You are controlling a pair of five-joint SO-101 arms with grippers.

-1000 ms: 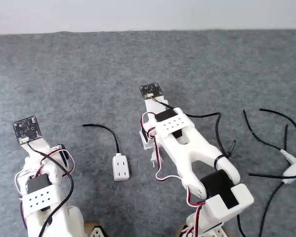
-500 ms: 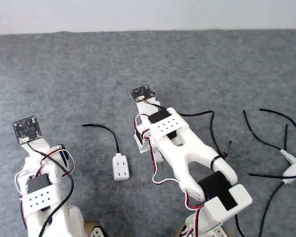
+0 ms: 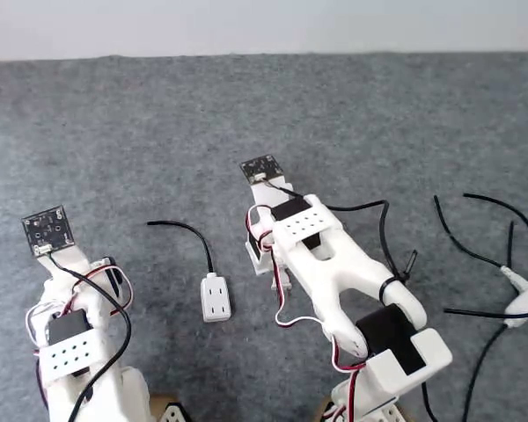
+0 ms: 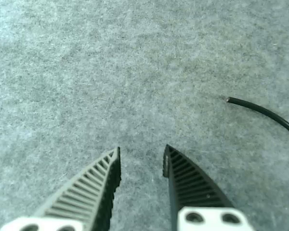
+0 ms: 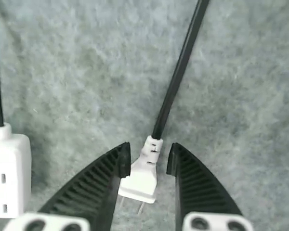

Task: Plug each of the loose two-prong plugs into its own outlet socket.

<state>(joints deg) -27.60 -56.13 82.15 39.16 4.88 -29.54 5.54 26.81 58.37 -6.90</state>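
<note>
A: Where is the plug (image 5: 139, 179) right now?

B: Flat on the grey carpet (image 3: 114, 114), between the fingers (image 5: 103, 180) of the right gripper (image 5: 149, 145). Its two prongs point back toward the wrist, and the plug's cord (image 5: 180, 67) runs straight away from it.

A: Is it clamped?

B: No. The jaws are parted and sit on either side of the white body. One finger looks to be touching it; on the other side a sliver of carpet shows between finger and plug.

A: And the socket (image 3: 216, 297)?

B: Seen from above, it lies at nine o'clock of the right arm (image 3: 334, 264), near but apart, with its slots facing up. The socket's cord (image 3: 194, 236) leaves toward twelve o'clock, then bends off toward ten o'clock and ends loose on the carpet.

A: What about the other side?

B: The left arm (image 3: 70, 347) stands at the eight o'clock corner of the table, at nine o'clock of the socket. The left gripper (image 4: 142, 149) is released, its fingers spread above the carpet. A black cord end (image 4: 260, 109) lies near it, apart from the tips.

A: Anything else on the table?

B: Loose cords (image 3: 475, 255) at the three o'clock edge, well apart from the right arm. They meet at a white piece (image 3: 524, 303) nearer four o'clock.
</note>
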